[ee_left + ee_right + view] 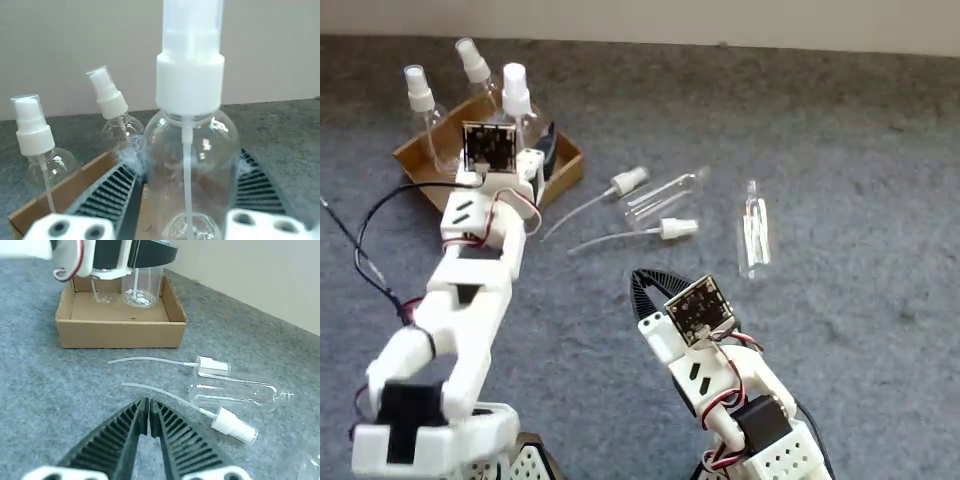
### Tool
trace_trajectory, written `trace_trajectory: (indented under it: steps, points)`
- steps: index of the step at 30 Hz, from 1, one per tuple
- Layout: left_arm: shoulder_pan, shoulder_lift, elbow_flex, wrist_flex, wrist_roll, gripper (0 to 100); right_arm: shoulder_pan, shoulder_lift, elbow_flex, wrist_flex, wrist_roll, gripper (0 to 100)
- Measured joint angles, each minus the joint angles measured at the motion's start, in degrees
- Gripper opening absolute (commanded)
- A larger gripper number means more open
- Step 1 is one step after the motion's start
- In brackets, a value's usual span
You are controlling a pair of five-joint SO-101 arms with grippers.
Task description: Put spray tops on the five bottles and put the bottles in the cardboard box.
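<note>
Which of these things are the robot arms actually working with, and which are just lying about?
Part of the job:
- cardboard box
- held bottle with its spray top, between the left fingers
- two more topped bottles at the box
- two bare bottles lying down
- two loose spray tops

Just there:
- grey carpet
- pale wall

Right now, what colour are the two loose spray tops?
White spray tops, clearest in the right wrist view.
</note>
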Motion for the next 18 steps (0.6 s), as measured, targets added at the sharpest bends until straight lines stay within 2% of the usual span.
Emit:
trace_trajectory:
  steps: [10,18]
  points:
    - [-1.1,20.3,-12.6,-6.4,0.0,13,0.0,0.0,0.0,0.0,0.0,0.5]
    - [-1.1,30.5,-21.5,-6.9,0.0,13,0.0,0.0,0.0,0.0,0.0,0.5]
